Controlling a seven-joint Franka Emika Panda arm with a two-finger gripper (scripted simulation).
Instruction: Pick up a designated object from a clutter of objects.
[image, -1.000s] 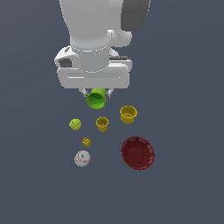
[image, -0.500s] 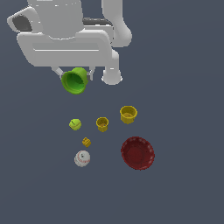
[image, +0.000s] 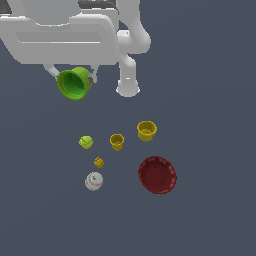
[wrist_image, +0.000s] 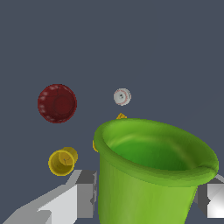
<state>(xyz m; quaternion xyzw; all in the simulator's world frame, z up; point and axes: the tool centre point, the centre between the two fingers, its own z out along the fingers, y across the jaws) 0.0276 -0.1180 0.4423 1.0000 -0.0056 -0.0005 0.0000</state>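
We see the pincer (image: 74, 75) clenched on the green cup (image: 74, 83), holding it up in the air, well clear of the bench (image: 210, 100). In the exterior view the cup hangs tilted under the white hand, its open mouth turned toward the camera. In the wrist view the cup (wrist_image: 151, 175) fills the foreground, with a gray fingertip (wrist_image: 86, 192) against its wall on one side and another fingertip (wrist_image: 211, 199) on the opposite side.

The rest of the clutter lies on the bench below. The tennis ball (image: 86, 142) sits toward the exterior view's left, the small yellow cup (image: 117, 141) just beside it to the right, and the bigger yellow cup (image: 146, 130) further right and slightly farther back. The tiny block (image: 99, 162) lies nearer the camera, between the tennis ball and the baseball (image: 94, 181). The red bowl (image: 157, 174) rests upright toward the exterior view's right, apart from the others. None of these touch each other.

In the wrist view we also make out the bowl (wrist_image: 57, 103), the baseball (wrist_image: 122, 96) and the bigger yellow cup (wrist_image: 61, 162); the cup's rim hides most of the block.
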